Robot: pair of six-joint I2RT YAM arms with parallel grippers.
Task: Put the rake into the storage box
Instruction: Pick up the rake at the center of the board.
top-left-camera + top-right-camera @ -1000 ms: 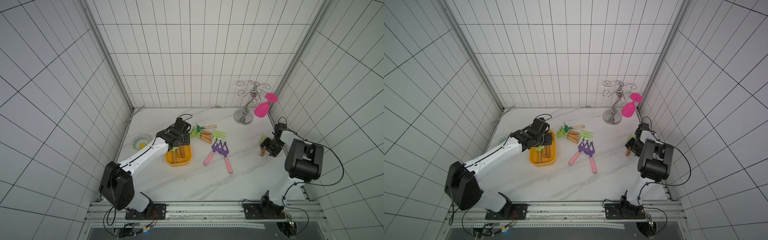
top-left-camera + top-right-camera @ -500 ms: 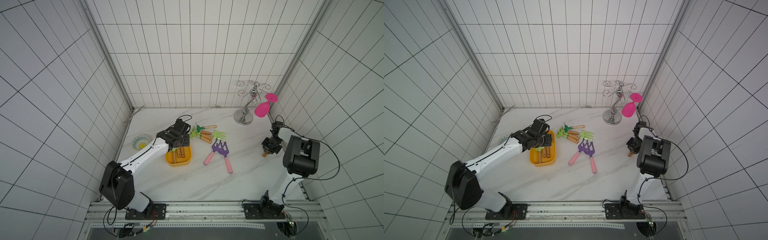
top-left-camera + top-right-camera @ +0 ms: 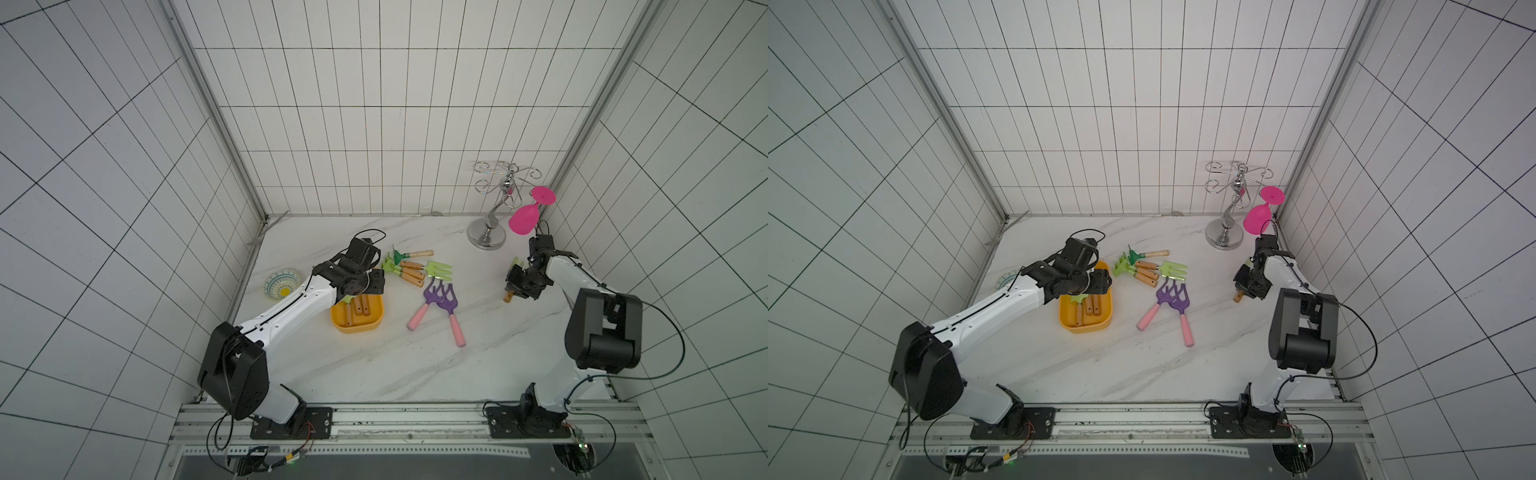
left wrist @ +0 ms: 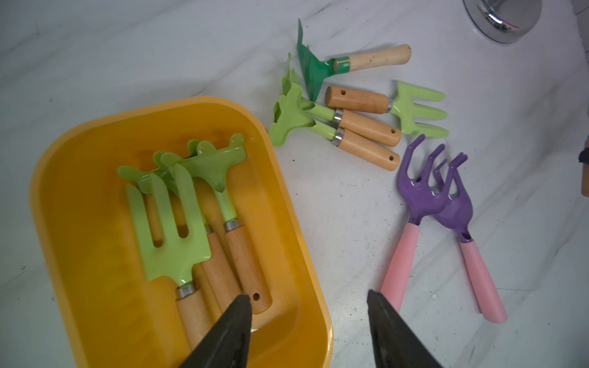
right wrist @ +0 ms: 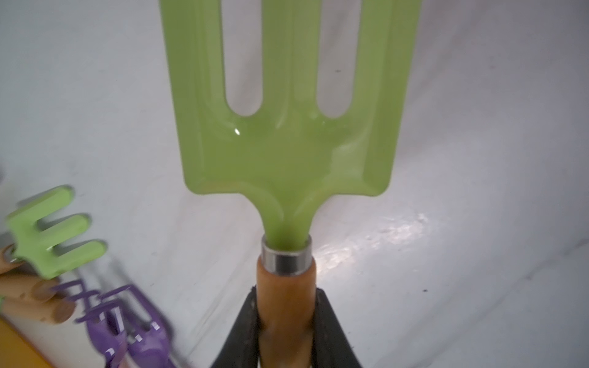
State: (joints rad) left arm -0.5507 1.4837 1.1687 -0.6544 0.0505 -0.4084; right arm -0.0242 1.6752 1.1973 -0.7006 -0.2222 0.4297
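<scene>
White-tiled walls enclose the marble tabletop (image 3: pixel 415 374); I read positions as a dial centred on it in a top view, with 12 o'clock at the back wall. At 9 o'clock lies the storage box (image 3: pixel 357 329), a shallow yellow-orange tub holding several light-green boxed tools (image 4: pixel 178 242) with wooden handles. My left gripper (image 4: pixel 306 298) hovers over the box's rim on the centre side, one finger above the tub and one above the marble, jaws partly apart with nothing between them. At 3 o'clock my right gripper (image 5: pixel 287 331) is clamped on the wooden handle of the rake (image 5: pixel 287 127), just behind its metal ferrule, the three flat light-green tines pointing away from the wrist; I cannot tell whether the rake touches the marble. It sits well apart from the box. A heap of green tools (image 3: pixel 409 268) lies at 12 o'clock, and two purple forks (image 3: pixel 440 299) with pink handles lie side by side near the centre. A chrome stand (image 3: pixel 486 237) at 1 o'clock carries an inverted pink glass (image 3: pixel 524 219). A patterned plate (image 3: pixel 272 286) sits beyond the box, toward 9 o'clock.
</scene>
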